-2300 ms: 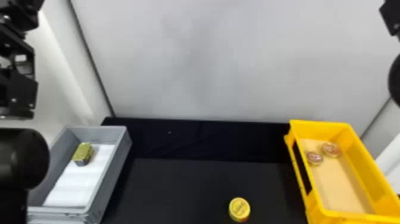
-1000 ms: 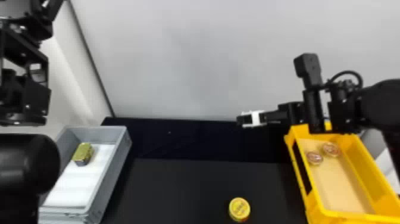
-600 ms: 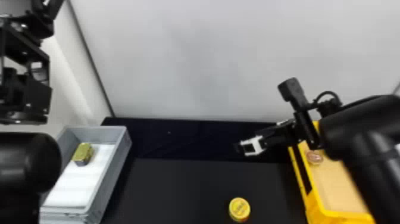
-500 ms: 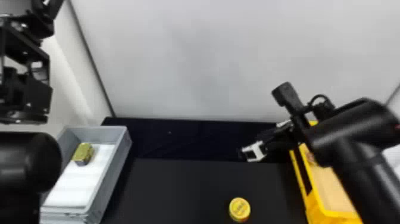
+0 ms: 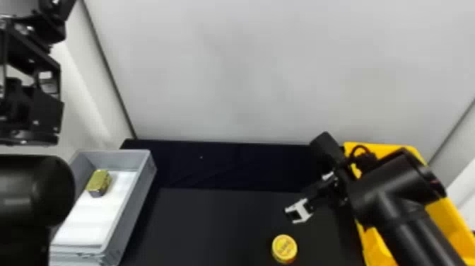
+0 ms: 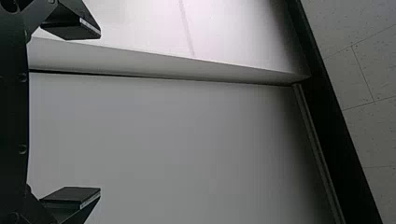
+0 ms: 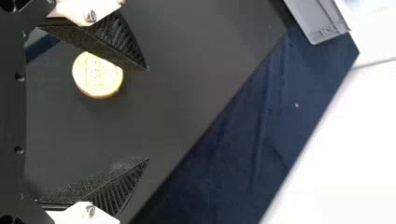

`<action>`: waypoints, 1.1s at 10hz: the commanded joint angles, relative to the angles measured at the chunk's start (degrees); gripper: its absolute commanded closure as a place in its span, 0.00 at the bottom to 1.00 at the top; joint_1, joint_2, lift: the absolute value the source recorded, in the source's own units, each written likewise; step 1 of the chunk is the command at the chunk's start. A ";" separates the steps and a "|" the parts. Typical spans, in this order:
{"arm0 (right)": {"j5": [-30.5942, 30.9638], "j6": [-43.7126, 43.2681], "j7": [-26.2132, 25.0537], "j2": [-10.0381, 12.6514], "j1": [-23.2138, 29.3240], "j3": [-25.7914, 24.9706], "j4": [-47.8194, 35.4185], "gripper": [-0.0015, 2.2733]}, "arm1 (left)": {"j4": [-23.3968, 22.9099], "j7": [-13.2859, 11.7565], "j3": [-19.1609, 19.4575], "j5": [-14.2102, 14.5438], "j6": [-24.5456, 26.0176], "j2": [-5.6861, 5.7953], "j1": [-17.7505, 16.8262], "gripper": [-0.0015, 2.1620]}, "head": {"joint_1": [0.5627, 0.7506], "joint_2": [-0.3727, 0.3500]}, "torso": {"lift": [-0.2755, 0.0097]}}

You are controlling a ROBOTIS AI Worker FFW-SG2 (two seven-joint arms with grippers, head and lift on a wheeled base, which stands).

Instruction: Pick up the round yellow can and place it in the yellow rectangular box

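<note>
Round yellow can (image 5: pixel 284 248) sits flat on the black table (image 5: pixel 212 226), low in the head view and a little right of centre. At the far left hangs the left arm (image 5: pixel 28 191), idle; its gripper (image 6: pixel 99 112) stands spread with nothing in it. Beside it, lower left, a grey tray (image 5: pixel 136 201) holds a small gold-topped tin (image 5: pixel 100 180).

Over the table, right of centre, the right gripper (image 5: pixel 297 212) is easily the nearer one. From where I stand, the can lies just below it in the head view, slightly to its left, so I'd say it needs to come back toward the robot and down. The can is round from above, with no long axis to line up.

Farthest right, the yellow rectangular box (image 5: pixel 447 219) is partly hidden behind the right arm (image 5: pixel 406 198). What the head view leaves hard to judge, the right wrist view makes plain: those jaws are wide apart and empty, with the can beyond them, partly covered by one finger.
</note>
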 commanded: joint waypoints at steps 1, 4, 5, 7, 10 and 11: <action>-1.39 -3.26 0.00 1.54 0.74 -0.20 6.01 0.05 | 0.00 0.01 -0.07 0.00 -0.08 -0.09 -0.03 0.05 | 0.53 0.59 | 0.96; -2.44 -8.36 -0.17 2.15 0.57 0.15 14.36 0.05 | 0.18 0.01 -0.33 0.00 -0.17 -0.09 -0.29 0.05 | 0.53 0.59 | 0.96; -2.44 -10.30 -0.26 2.15 -0.05 0.77 17.26 0.05 | 0.26 0.09 -0.51 0.00 -0.17 -0.09 -0.38 0.05 | 0.53 0.59 | 0.96; -2.44 -12.76 -0.79 2.15 -0.57 2.35 19.54 0.05 | 0.35 0.01 -0.59 0.00 -0.26 -0.09 -0.56 0.05 | 0.53 0.59 | 0.96; -2.62 -13.64 -0.79 2.50 -0.75 3.76 20.69 0.05 | 0.44 0.09 -0.77 0.00 -0.35 -0.17 -0.73 0.05 | 0.53 0.59 | 0.96; -2.62 -13.73 -0.79 2.50 -0.75 3.76 20.77 0.05 | 0.44 0.09 -0.77 0.00 -0.35 -0.17 -0.73 0.05 | 0.53 0.59 | 0.96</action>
